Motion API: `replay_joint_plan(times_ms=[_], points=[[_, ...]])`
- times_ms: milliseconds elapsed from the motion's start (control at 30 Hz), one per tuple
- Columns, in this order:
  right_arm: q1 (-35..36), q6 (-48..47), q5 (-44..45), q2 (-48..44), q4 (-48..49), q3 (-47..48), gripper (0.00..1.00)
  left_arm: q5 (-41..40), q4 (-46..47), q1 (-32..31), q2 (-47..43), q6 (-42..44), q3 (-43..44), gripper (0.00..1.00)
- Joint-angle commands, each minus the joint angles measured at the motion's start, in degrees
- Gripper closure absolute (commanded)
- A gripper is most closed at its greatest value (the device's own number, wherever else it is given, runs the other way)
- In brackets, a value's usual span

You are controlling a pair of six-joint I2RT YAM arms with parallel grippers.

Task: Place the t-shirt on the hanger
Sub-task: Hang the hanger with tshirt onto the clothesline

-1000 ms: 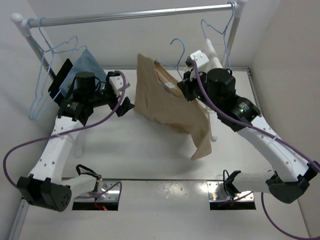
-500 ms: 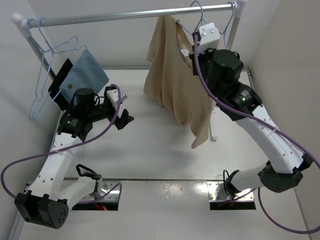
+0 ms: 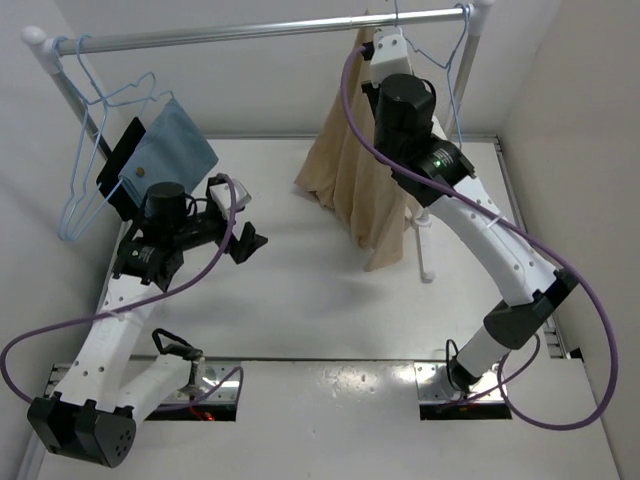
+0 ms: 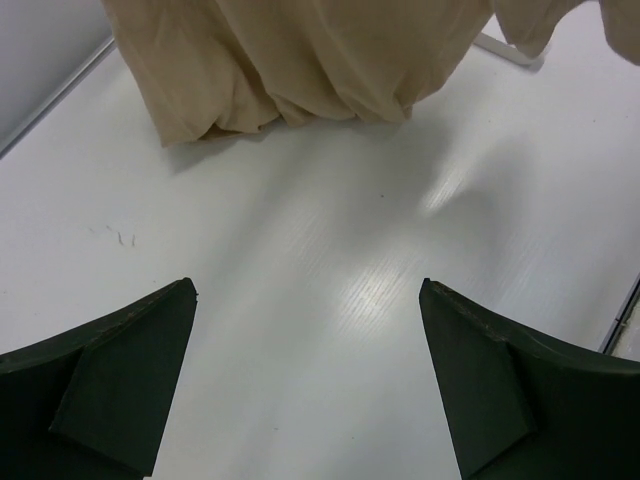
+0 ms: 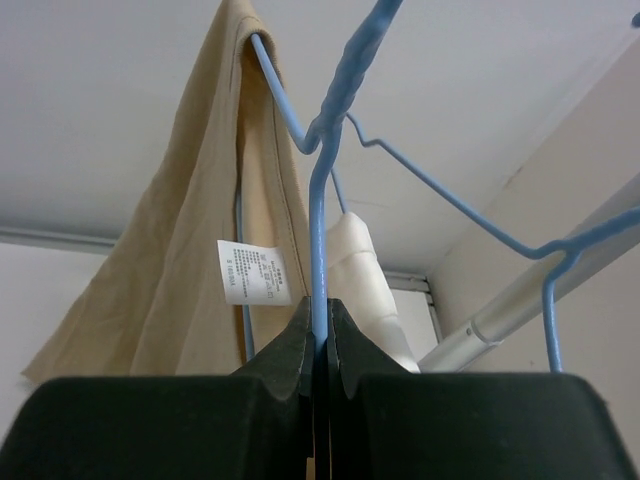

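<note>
The tan t-shirt (image 3: 352,175) hangs from the light-blue wire hanger (image 5: 320,170), raised to the metal rail (image 3: 250,30). Its hem drapes down near the table. My right gripper (image 5: 318,305) is shut on the hanger's wire neck, just below the hook, with the shirt's white label (image 5: 252,272) beside it. In the top view the right gripper (image 3: 385,45) is up at the rail. My left gripper (image 3: 250,240) is open and empty, well above the table, left of the shirt. The left wrist view shows its fingers (image 4: 120,370) apart and the shirt's hem (image 4: 290,70) ahead.
A blue cloth (image 3: 165,145) hangs on a hanger at the rail's left end, with spare blue hangers (image 3: 85,170) beside it. Another blue hanger (image 3: 455,60) hangs at the rail's right end. A white stand post shows behind the shirt. A white stand foot (image 3: 425,262) lies on the table.
My right arm has lifted the hanger with the t-shirt a little higher, up to the rail. The shirt now hangs straight down. My left arm has drawn back a little toward the near side.
</note>
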Motion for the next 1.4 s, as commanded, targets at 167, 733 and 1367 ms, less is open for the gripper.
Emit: replay_joint_plan(times_ms=[167,733,1367], points=[[-2.2,5.4,0.7,-2.4,0.6,-4.3,1.00,1.6,2.2,0.0,-2.5,-1.3,-2.2,0.00],[-1.6,2.3,-8.8,-24.7,9.3,-23.7,0.19,-9.4,6.8,0.6,-6.2,-8.5,-16.7,0.00],[-1.6,25.5,-57.0,-57.1,-2.7,-54.2,0.11,-23.7,24.7,5.6,-12.5,-22.3,-33.5,0.00]])
